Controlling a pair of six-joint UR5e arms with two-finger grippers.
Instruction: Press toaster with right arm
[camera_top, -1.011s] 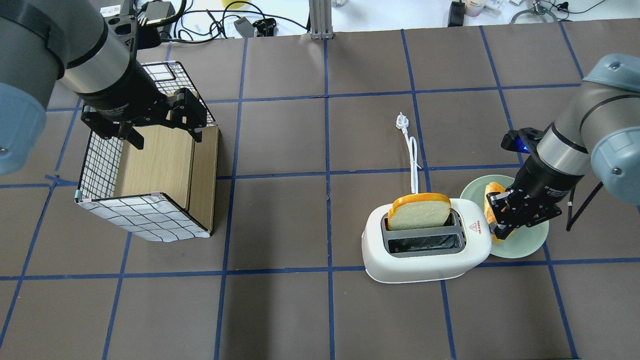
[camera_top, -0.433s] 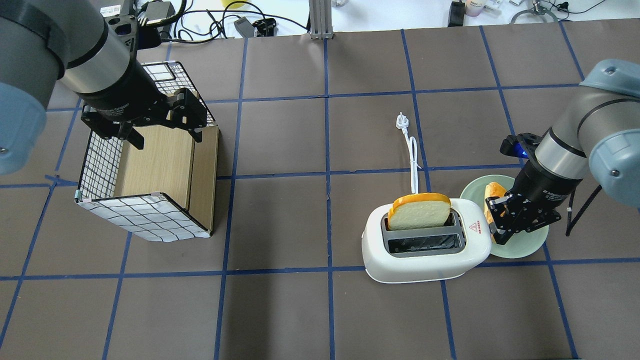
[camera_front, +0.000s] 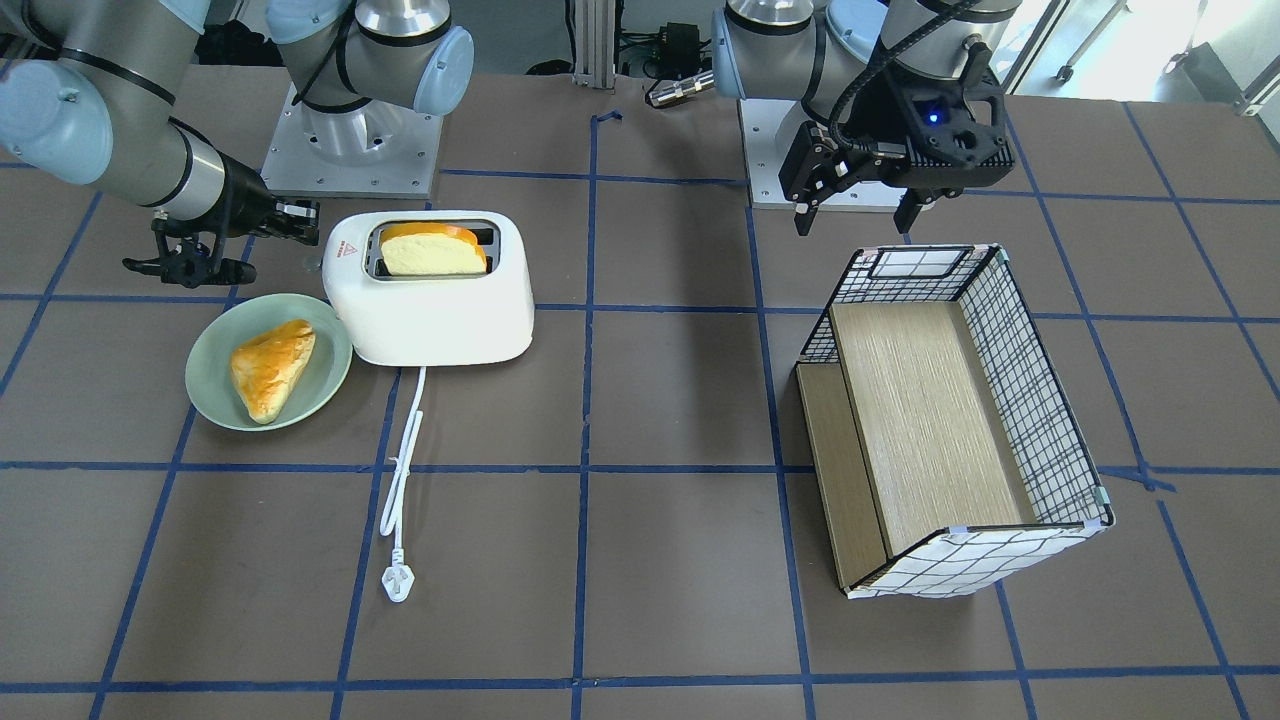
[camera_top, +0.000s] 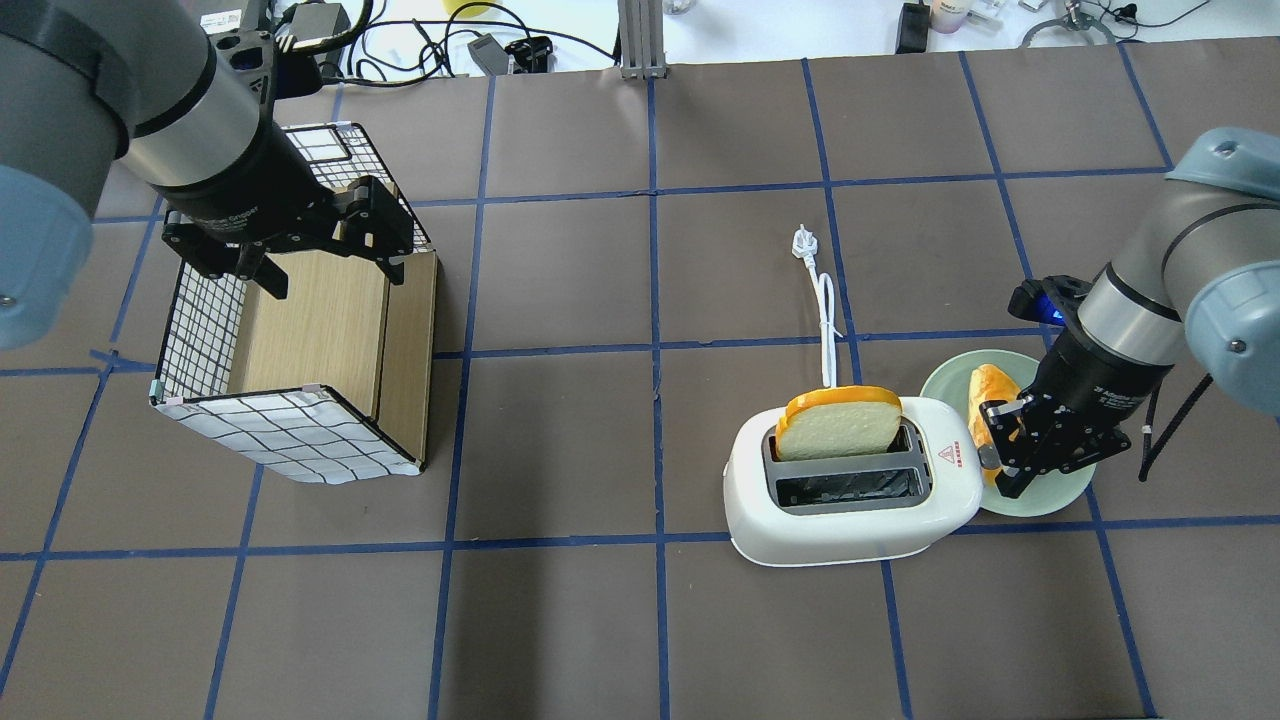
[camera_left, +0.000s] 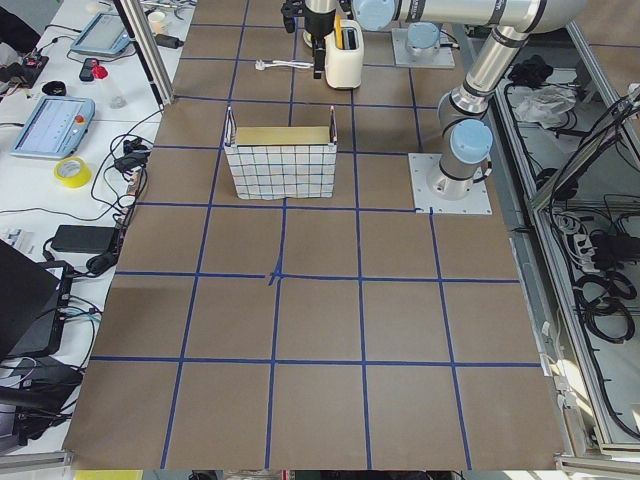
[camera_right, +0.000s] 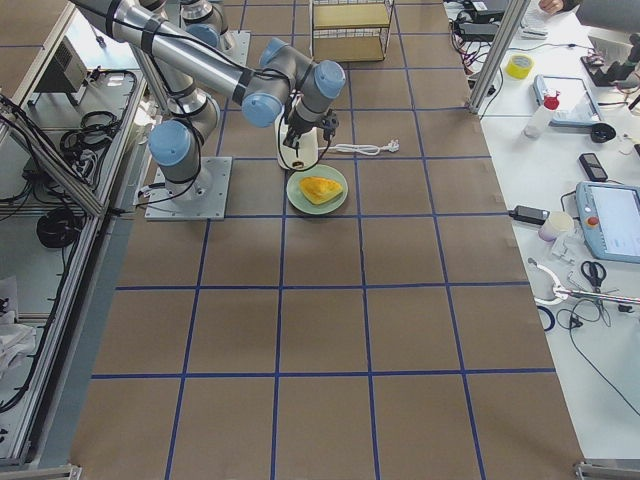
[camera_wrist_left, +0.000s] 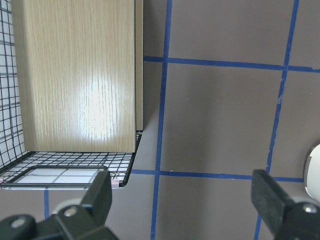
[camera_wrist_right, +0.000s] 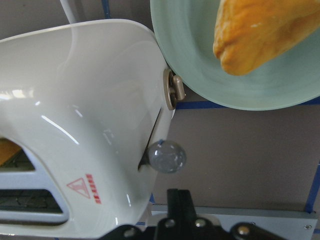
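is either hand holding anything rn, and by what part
Nothing is held: the left hand is open by the wire box, and the right hand is shut, empty, near the lever knob of the toaster.

Plate (camera_top: 1045, 503) with pastry (camera_top: 990, 385) crowds the toaster (camera_top: 850, 525) lever end; right tool (camera_top: 1000, 470) fills the narrow gap above.

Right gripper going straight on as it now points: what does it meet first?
Probably the round lever knob on the toaster, just ahead of the shut right gripper in its wrist view, though depth is hard to judge.
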